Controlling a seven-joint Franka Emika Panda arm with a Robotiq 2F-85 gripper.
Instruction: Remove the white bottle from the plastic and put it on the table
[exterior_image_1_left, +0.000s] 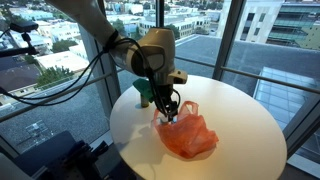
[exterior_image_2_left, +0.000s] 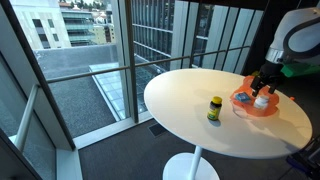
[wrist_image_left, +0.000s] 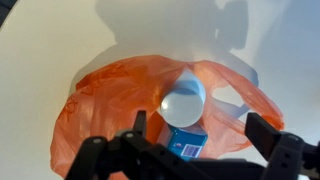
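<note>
- The round white table (exterior_image_2_left: 190, 125) stands beside tall windows (exterior_image_2_left: 150, 40) that look out on city buildings.
- A small amber bottle (exterior_image_2_left: 214, 108) stands upright on the table, well apart from the plastic (exterior_image_1_left: 188, 135).
- The plastic lies crumpled on the tabletop, and the white bottle (wrist_image_left: 185, 100) sits among its orange folds, with its pale top towards the wrist view.
- The gripper (wrist_image_left: 195, 125) hangs just above the white bottle. Its fingers (wrist_image_left: 139, 125) are spread wide to either side with clear gaps, grasping nothing.
</note>
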